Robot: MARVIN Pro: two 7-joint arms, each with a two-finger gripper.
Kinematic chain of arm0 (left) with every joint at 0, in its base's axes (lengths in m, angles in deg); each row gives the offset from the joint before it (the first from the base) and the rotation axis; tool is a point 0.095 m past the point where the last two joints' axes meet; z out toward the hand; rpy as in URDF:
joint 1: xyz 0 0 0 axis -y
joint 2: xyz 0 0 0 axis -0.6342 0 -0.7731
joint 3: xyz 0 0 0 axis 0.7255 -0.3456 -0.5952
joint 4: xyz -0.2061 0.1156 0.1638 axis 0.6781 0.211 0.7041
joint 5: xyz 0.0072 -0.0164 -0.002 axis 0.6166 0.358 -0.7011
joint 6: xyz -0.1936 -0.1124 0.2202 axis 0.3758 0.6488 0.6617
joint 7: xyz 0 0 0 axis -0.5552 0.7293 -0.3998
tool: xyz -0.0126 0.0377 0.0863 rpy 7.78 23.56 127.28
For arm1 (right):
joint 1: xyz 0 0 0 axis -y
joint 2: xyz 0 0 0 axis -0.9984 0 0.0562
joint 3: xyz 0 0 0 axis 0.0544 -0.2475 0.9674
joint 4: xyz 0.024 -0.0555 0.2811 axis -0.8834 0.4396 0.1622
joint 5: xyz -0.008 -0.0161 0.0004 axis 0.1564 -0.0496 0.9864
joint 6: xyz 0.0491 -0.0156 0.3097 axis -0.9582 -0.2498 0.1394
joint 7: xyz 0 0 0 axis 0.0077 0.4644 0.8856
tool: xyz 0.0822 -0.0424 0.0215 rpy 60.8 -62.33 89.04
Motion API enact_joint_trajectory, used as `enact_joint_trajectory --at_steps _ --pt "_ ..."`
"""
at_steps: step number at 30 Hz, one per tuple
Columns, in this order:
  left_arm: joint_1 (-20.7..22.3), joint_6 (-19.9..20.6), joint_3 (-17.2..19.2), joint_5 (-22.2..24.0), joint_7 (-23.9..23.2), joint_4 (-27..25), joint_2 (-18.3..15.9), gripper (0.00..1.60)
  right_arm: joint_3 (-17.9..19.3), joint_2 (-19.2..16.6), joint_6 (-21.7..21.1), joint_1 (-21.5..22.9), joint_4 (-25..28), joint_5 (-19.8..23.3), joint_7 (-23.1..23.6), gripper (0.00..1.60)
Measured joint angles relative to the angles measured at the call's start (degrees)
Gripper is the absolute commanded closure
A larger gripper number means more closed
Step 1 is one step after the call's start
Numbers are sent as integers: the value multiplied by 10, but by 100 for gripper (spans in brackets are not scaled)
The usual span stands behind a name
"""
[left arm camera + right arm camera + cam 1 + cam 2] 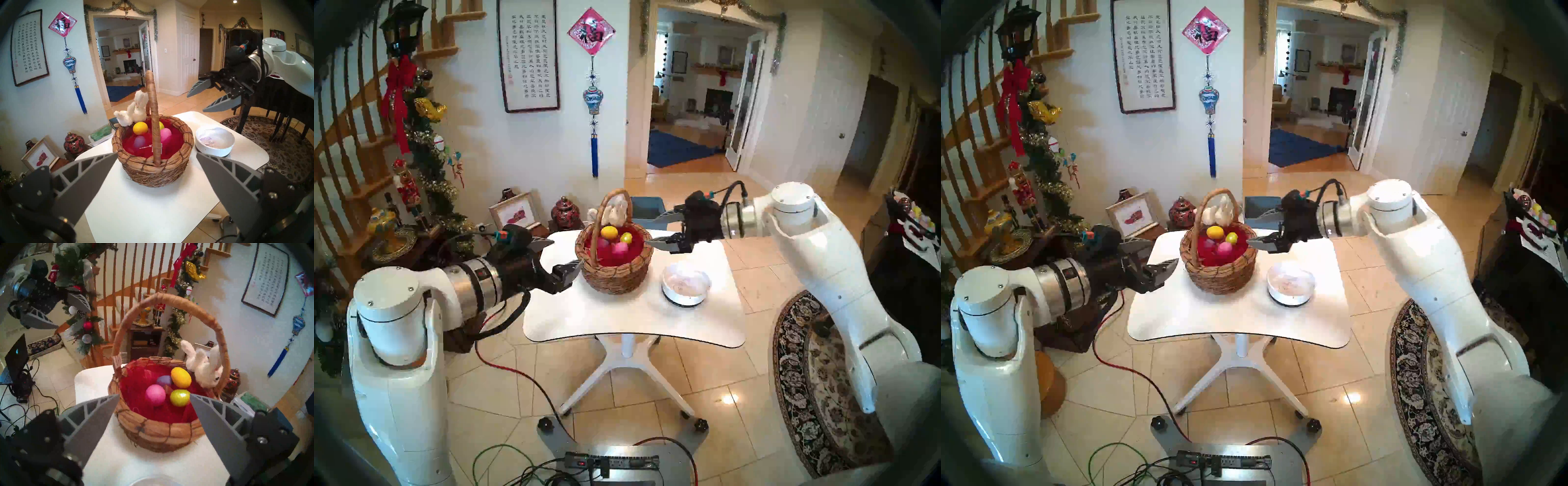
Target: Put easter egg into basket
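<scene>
Four easter eggs (169,387) (orange, purple, pink, yellow-green) lie on red lining inside the wicker basket (614,271), frame centre on the white bench (633,315); plush bunny (206,367) sits on the handle's far side. White bowl (686,286) just right of basket looks empty of eggs, only pale filler. Right tool (656,229) spread open, holding nothing, beside the basket's right rim, centre-right of head view. Left tool (563,254) also open, empty, beside the left rim. Judged step: placing done, release finished. Next move: probably only retreat clear of the handle; no loose egg visible to fetch.
</scene>
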State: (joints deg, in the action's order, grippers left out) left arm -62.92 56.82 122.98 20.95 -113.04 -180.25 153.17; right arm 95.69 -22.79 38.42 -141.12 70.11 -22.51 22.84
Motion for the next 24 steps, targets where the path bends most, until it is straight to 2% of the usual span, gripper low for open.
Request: enact_joint_trajectory --at_steps 11,18,24 --pt "0 0 0 0 0 0 0 0 42 -63 -18 -84 41 37 -31 26" --pt "0 0 0 0 0 0 0 0 75 -76 -21 -135 76 52 -70 27" --pt "0 0 0 0 0 0 0 0 87 -77 -21 -160 92 57 -87 27"
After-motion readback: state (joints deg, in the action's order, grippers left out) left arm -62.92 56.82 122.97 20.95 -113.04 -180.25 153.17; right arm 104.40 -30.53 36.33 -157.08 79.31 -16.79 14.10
